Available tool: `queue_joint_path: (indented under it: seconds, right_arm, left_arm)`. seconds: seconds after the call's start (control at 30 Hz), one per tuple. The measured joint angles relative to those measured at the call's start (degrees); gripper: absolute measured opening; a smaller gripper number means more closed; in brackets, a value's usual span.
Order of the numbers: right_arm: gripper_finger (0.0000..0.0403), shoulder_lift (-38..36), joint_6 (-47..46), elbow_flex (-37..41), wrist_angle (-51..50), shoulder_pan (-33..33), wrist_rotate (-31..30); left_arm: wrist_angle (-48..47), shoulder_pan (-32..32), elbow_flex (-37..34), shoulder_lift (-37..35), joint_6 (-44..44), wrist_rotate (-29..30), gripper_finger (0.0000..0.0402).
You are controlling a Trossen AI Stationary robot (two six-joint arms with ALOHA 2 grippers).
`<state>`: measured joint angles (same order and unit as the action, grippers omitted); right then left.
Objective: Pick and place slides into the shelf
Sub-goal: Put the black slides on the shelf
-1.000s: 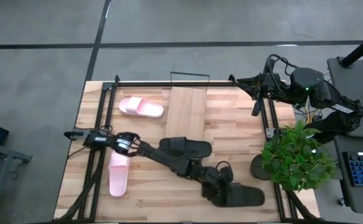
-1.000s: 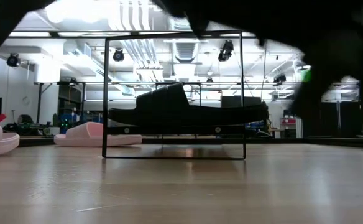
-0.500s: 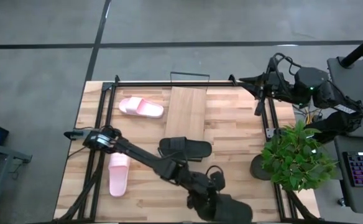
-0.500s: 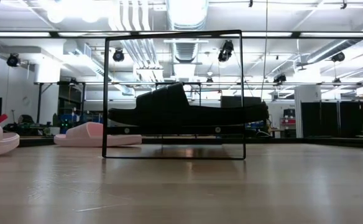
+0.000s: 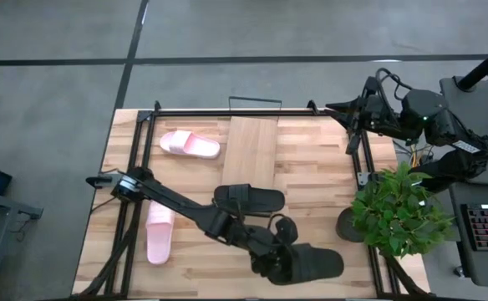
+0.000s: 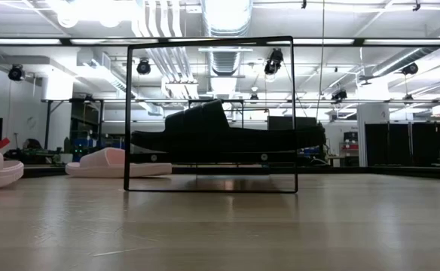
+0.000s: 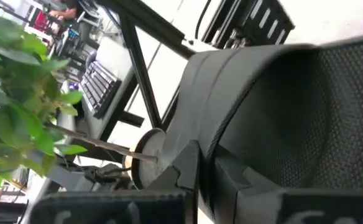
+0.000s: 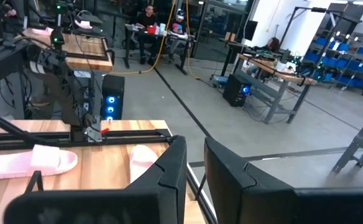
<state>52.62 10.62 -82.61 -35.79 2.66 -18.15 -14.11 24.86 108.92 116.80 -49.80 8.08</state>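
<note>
My left gripper (image 5: 284,255) reaches across to the near right part of the table and is shut on one black slide (image 5: 311,264), which fills the left wrist view (image 7: 306,124). The other black slide (image 5: 249,199) lies just near of the shelf's wood panel (image 5: 252,149). In the low view that slide (image 6: 220,135) shows inside the shelf's wire frame (image 6: 127,113). Two pink slides rest sole down, one at the far left (image 5: 190,144), one at the near left (image 5: 159,236). My right gripper (image 5: 336,107) waits shut at the far right corner. My left gripper (image 7: 197,155) pinches the black slide's broad strap at its curved edge (image 7: 207,134), one finger (image 7: 175,177) on each side of it. It comes at the slide's left end from the table's left, slanting down. The sole is clear of the table.
A potted plant (image 5: 394,211) stands at the table's right edge, close to the held slide. A black frame (image 5: 227,112) runs round the table. Bare wood (image 5: 202,272) lies along the near edge. People (image 8: 149,18) sit at desks in the room beyond.
My left gripper carried the black slide toward the table's near edge and a little left, then back toward the far edge. The dark arm that covered the top of the low view a second ago has left it.
</note>
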Motion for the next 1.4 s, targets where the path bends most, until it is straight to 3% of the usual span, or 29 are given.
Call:
queue_joint_path:
  seconds: [0.47, 0.67, 0.8, 0.9, 1.2, 1.4]
  right_arm:
    - [0.0047, 0.00, -0.14, 0.00, -0.02, 0.00, 0.04]
    - [0.0047, 0.02, -0.14, 0.00, -0.03, 0.01, 0.04]
    - [0.0047, 0.02, -0.14, 0.00, -0.02, 0.00, 0.07]
    - [0.0047, 0.02, -0.14, 0.00, -0.02, 0.01, 0.06]
    - [0.0047, 0.02, -0.27, 0.00, -0.41, 0.02, 0.07]
    - [0.0047, 0.02, -1.01, 0.00, -0.44, 0.02, 0.07]
  left_arm:
    - [-5.49, 1.03, 0.02, -14.91, 11.32, -0.31, 0.0000]
    - [-3.72, 0.65, 0.07, -21.77, 27.50, 6.67, 0.0000]
    - [-5.08, 0.16, 0.07, -25.05, 30.34, 9.59, 0.0000]
    - [-6.82, 0.27, -0.18, -27.05, 26.07, 9.60, 0.0000]
    - [-17.02, -1.00, -5.18, -29.04, -2.87, 14.86, 0.0000]
    - [-17.40, -7.77, -10.43, -33.72, -8.24, 13.62, 0.0000]
